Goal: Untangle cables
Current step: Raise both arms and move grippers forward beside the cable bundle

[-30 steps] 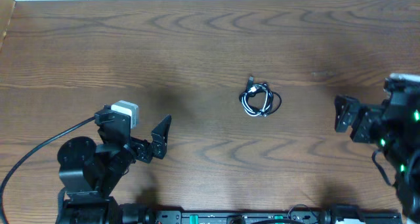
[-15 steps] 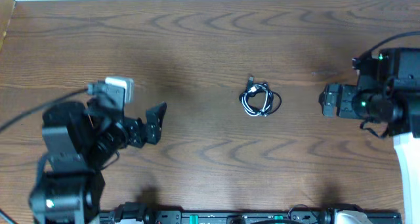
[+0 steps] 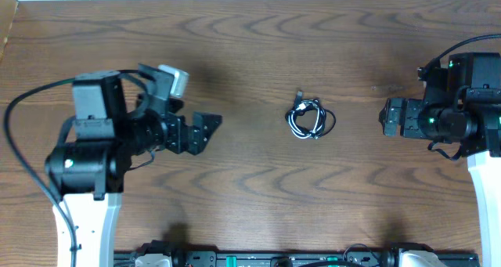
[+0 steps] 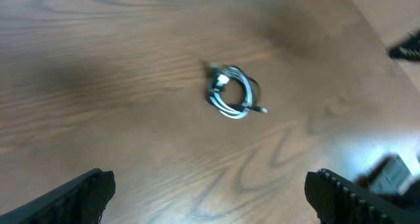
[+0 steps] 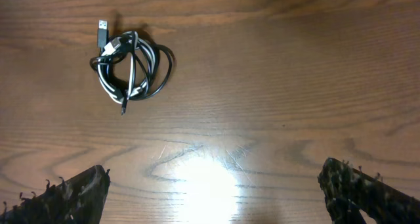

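Overhead, the cables [image 3: 311, 120] lie as one small coiled bundle on the brown wooden counter [image 3: 258, 48], a little right of the frame's centre. One plug end [image 3: 300, 95] sticks out from the top left of the coil. My left gripper [image 3: 210, 131] is at centre left and points right toward the bundle, its fingers spread and nothing between them. It is well apart from the cables. My right gripper [image 3: 387, 118] is at the right edge, level with the bundle and facing it from the other side, also well apart. From this view I cannot tell how its fingers stand.

Left wrist: the picture is blurred. The cables [image 4: 231, 92] sit just above the middle of the frame as a tight loop of dark and pale cord. My left gripper [image 4: 210, 179] is spread wide, one dark finger in the lower left corner and the other in the lower right, with bare wood between them.

Right wrist: the cables [image 5: 131, 69] lie in the upper left of the frame, black and white cords looped together, with a silver plug [image 5: 102, 27] standing off the top left. My right gripper [image 5: 213, 170] is spread wide and empty, its fingers at the two lower corners. A bright glare falls on the wood between them.
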Tool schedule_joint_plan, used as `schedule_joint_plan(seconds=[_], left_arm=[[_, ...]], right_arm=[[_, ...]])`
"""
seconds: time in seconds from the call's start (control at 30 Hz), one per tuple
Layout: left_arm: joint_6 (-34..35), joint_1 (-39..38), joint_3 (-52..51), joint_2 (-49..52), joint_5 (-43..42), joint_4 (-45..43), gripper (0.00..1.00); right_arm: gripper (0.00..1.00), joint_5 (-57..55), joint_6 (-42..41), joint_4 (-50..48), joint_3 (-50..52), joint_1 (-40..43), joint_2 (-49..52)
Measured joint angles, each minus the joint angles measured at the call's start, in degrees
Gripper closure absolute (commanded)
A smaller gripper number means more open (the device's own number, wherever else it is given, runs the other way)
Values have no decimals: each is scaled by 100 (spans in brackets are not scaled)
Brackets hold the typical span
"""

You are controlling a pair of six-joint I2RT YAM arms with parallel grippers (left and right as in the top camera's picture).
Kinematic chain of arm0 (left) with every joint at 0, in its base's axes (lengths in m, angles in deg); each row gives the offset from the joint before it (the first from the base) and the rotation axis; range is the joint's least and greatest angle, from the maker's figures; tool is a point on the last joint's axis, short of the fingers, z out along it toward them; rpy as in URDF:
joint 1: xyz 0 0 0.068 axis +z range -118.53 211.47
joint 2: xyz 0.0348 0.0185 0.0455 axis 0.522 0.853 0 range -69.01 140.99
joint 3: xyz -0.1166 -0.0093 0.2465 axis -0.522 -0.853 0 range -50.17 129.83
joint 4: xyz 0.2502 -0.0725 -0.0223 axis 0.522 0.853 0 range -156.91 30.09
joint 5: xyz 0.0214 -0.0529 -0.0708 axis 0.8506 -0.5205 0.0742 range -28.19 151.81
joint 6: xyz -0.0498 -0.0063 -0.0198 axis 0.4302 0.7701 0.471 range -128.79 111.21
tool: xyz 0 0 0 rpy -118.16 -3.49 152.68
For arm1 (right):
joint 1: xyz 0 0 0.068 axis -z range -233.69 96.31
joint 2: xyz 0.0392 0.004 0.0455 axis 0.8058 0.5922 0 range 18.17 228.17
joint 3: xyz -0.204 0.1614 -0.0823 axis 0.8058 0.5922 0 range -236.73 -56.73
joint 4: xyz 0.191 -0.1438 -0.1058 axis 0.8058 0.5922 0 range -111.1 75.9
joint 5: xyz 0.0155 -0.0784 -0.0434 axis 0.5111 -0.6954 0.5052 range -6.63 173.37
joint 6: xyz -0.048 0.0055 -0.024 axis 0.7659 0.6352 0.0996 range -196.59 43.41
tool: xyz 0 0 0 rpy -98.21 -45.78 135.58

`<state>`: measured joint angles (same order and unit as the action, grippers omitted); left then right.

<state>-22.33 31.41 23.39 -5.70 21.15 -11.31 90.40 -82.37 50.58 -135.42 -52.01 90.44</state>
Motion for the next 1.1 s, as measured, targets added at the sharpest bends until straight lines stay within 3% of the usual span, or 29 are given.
schedule_joint_plan(seconds=[0.33,0.57,0.6,0.63,0.67,0.7,0.73,0.77,0.8,1.03,1.07,1.1], left_arm=[[-411,-490,0,332,-323,-487,2],[81,-490,0,975,-251,-809,4],[144,-490,0,1108,-249,-826,51],[186,-494,0,1198,-249,-852,76],[192,-494,0,1255,-247,-872,89],[221,-498,0,1355,-245,-944,90],[243,-498,0,1432,-245,-1064,64],[258,-498,0,1488,-245,-1176,20],[243,-501,0,1543,-243,-1325,2],[315,-505,2,1926,-243,-2120,2],[315,-505,2,1971,-243,-2205,2],[317,-505,2,2000,-240,-2280,2]], right_arm=[[1,269,17,-251,0,0,0],[1,214,22,-890,-2,0,0],[1,212,24,-944,-2,0,0],[1,210,24,-981,-2,0,0],[1,203,24,-1012,-2,0,0],[1,199,39,-1036,-2,0,0],[1,197,44,-1062,-2,0,0],[1,195,59,-1078,-2,0,0],[1,195,79,-1099,-2,0,0],[2,96,380,-1233,-2,0,11],[27,74,400,-1235,-2,0,22],[73,50,417,-1239,-2,0,37]])
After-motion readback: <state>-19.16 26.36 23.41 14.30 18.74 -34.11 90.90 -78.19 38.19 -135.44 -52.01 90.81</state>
